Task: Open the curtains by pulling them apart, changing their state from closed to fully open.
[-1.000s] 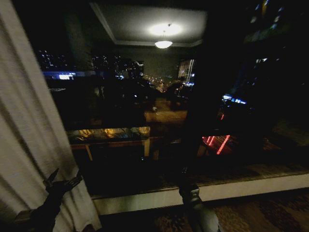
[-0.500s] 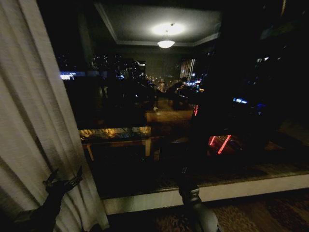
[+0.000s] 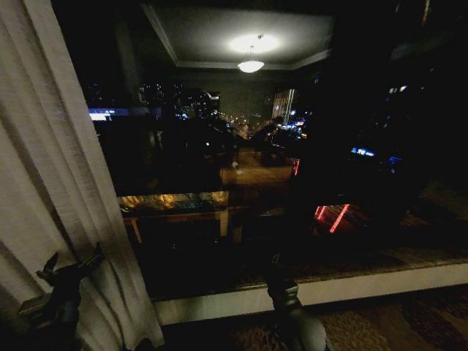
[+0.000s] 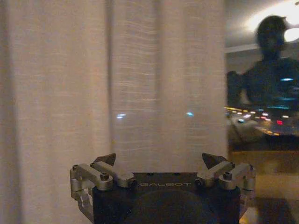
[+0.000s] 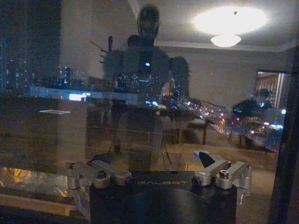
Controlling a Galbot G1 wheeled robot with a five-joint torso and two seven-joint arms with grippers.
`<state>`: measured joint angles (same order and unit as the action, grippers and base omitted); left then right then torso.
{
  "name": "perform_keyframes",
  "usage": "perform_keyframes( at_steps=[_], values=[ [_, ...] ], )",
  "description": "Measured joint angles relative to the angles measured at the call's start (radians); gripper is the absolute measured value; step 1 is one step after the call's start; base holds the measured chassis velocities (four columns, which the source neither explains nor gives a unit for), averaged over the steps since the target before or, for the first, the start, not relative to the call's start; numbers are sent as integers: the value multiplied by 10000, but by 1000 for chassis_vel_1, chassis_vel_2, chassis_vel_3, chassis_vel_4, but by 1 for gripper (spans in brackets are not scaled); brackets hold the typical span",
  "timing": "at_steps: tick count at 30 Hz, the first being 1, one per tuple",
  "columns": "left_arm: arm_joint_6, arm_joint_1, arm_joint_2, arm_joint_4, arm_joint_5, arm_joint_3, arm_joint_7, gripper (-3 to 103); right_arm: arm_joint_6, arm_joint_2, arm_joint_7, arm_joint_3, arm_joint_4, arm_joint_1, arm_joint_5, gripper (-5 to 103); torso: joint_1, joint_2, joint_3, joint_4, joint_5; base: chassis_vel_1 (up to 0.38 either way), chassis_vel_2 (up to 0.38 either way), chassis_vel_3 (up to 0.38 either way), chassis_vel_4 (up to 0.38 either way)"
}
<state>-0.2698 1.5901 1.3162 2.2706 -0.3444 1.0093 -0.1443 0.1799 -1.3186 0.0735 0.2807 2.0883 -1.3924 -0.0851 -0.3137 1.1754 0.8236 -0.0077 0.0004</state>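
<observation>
While the sheer cream curtain point(image 3: 51, 183) hangs gathered at the left edge of the dark window point(image 3: 241, 161), the left end effector point(image 3: 69, 265) sits low in front of its folds — fingers spread, nothing between them, the fabric just ahead in the left wrist view. Low at the centre, the right end effector point(image 5: 159, 173) faces the bare glass, its fingers likewise spread — holding nothing. A pale sill point(image 3: 351, 289) runs below the window.

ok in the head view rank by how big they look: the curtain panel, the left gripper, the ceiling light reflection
1. curtain panel, far the largest
2. left gripper
3. ceiling light reflection

The last two clearly differ in size, and the gripper sits nearer the camera, so their order is clear.
</observation>
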Motion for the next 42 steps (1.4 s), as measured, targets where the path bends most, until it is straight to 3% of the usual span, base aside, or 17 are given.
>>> perform_keyframes(
  at_steps=[5,14,15,18,21,24,27,29,31,33,37,40,42],
  values=[
    [-14,19,-445,-181,-464,117,854,100,7,-17,4,71,87,-37,7,100,0,1,0,2,-1,0,0,0,0],
    [-273,-758,-1620,-1293,-1228,128,948,103,1,2,19,334,292,-218,14,100,-1,1,0,-1,-1,0,0,0,0],
    [-317,-901,-1708,-1444,-1371,78,947,96,1,1,25,395,328,-251,16,100,-1,0,0,0,-2,0,0,0,0],
    [-322,-1014,-1731,-1574,-1480,0,997,90,1,-1,31,442,371,-282,23,100,0,0,0,-1,-1,0,0,0,0],
    [-323,-1044,-1718,-1604,-1607,-42,1163,74,1,-21,41,463,417,-280,37,100,0,0,0,0,0,0,0,0,0],
    [-323,-1069,-1714,-1625,-1703,-34,1194,69,1,-53,44,464,445,-284,46,100,0,0,0,1,-1,0,0,0,0],
    [-323,-1126,-1735,-1642,-1841,34,1171,53,-3,-115,46,459,450,-335,80,100,0,0,0,1,-1,0,0,0,0],
    [-323,-1143,-1738,-1642,-1861,47,1113,47,-13,-125,47,457,449,-348,94,100,0,1,0,0,0,0,0,0,0],
    [-363,-1181,-1733,-1607,-1899,52,829,36,-29,-128,49,455,447,-362,127,100,0,0,0,0,0,0,0,0,0],
    [-400,-1197,-1719,-1577,-1930,60,669,36,-31,-123,50,455,448,-362,138,100,0,1,0,0,0,0,0,0,0],
    [-501,-1228,-1675,-1562,-1967,149,193,20,-32,-86,51,459,471,-333,143,100,0,0,0,0,0,0,0,0,0],
    [-707,-1263,-1658,-1542,-2001,437,-813,4,-32,-54,52,433,468,-309,143,100,0,0,0,0,-1,0,0,0,0],
    [-758,-1279,-1657,-1539,-2011,556,-1090,4,-32,-53,52,411,459,-306,144,100,0,0,-1,0,0,0,0,0,0]
  ],
)
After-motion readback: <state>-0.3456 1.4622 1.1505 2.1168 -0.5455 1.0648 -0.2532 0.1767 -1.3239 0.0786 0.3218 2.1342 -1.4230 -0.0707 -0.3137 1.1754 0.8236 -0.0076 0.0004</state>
